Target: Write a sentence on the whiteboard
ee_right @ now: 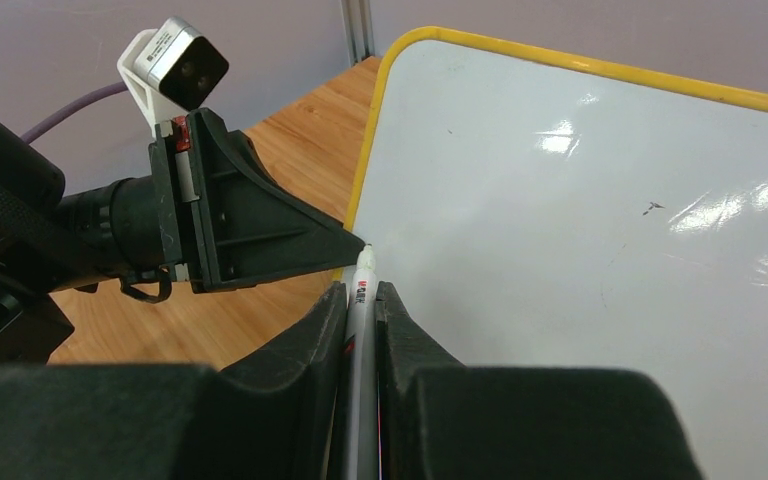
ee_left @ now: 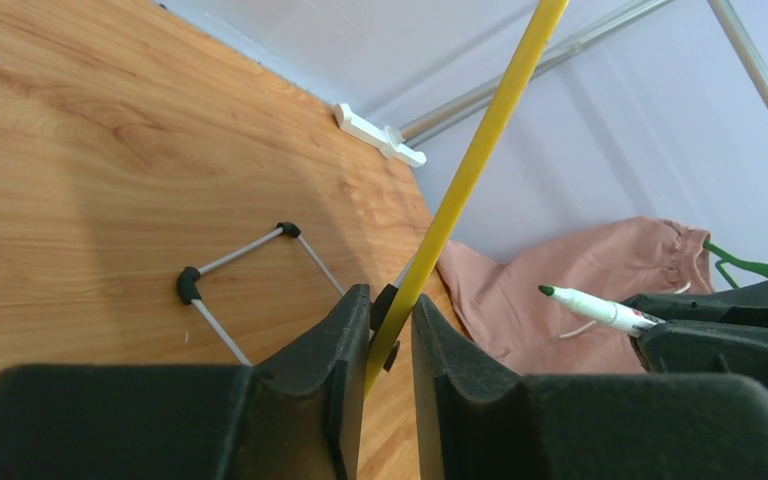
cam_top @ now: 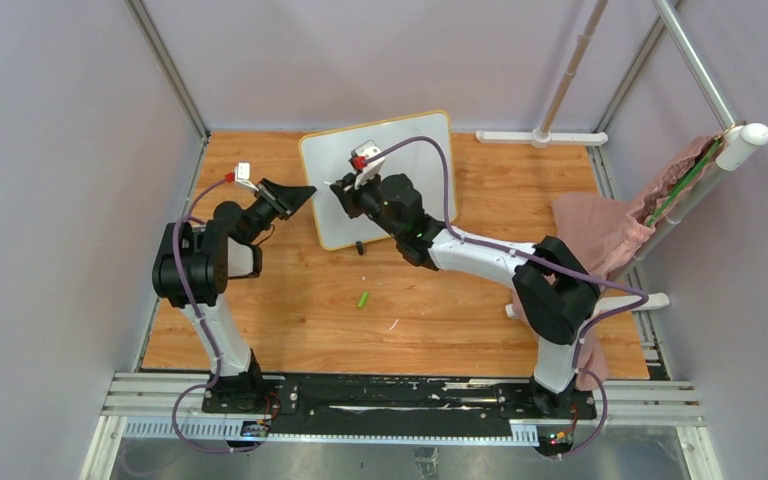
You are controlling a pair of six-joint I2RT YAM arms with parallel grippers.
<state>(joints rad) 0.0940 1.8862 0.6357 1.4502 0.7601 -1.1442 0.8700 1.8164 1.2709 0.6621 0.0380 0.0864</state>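
Wooden desk (cam_top: 440, 300), whiteboard (ee_right: 580, 250) propped up: looks stiff, light, slick, so take its yellow rim (ee_left: 470, 165). Left fingers (ee_left: 335, 350) pinch that rim; right fingers (ee_right: 310, 340) clamp a green marker (ee_right: 360, 310) alongside.

Your whiteboard (cam_top: 400, 140) stands propped at the back middle of the table (cam_top: 290, 320). Its left edge sits between the jaws of the left gripper (cam_top: 310, 192), which reaches in from the left. The right gripper (cam_top: 345, 197) is before the board's face, clamping the marker (ee_right: 360, 320) with its tip near that same edge. A small cap (cam_top: 363, 298) lies nearer you on the table, and a cloth (cam_top: 595, 225) is heaped far right.
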